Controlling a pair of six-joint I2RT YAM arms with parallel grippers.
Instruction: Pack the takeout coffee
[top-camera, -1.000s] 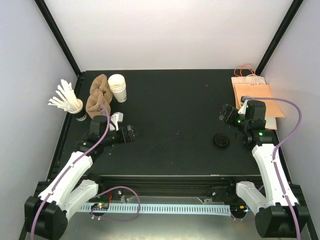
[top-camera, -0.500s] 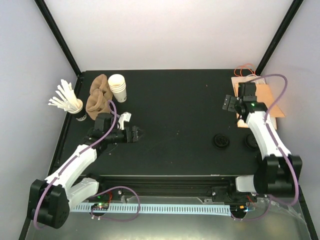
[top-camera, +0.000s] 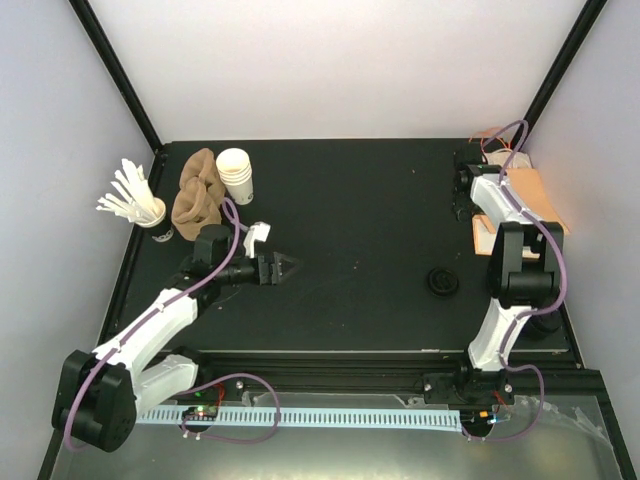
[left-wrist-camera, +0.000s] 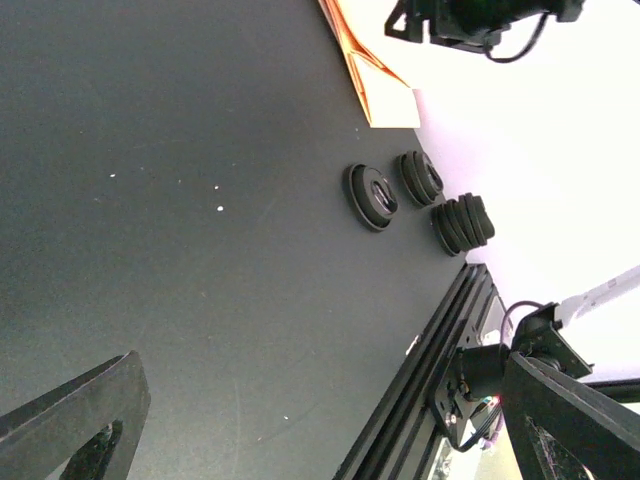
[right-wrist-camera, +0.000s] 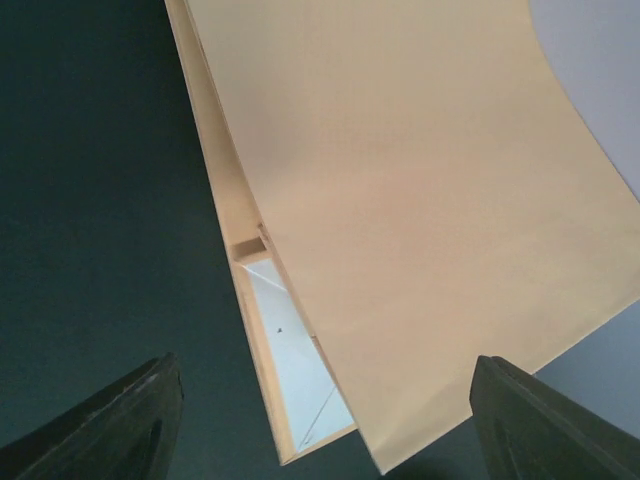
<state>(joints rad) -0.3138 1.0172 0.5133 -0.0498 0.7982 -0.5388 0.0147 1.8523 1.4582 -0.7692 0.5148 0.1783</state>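
The takeout coffee shows in none of the views. Flat brown paper bags (top-camera: 537, 195) lie at the back right of the black table (top-camera: 360, 200). My right gripper (top-camera: 463, 192) hovers over their left edge. In the right wrist view the top bag (right-wrist-camera: 420, 200) fills much of the frame, and the right gripper (right-wrist-camera: 330, 430) is open with nothing between its fingers. My left gripper (top-camera: 285, 267) is open and empty over bare table at the left. In its wrist view the left gripper (left-wrist-camera: 320, 430) points across the table toward the bags (left-wrist-camera: 360, 60).
A stack of lidless white cups (top-camera: 236, 175), brown sleeves (top-camera: 195, 195) and a dark cup of white stirrers (top-camera: 150, 215) stand at the back left. A loose black lid (top-camera: 441, 281) lies right of centre. More lids (left-wrist-camera: 421, 177) and a lid stack (left-wrist-camera: 462, 223) sit nearby.
The right arm has moved farther back and lower by the paper bags. The left gripper has moved a little to the right.
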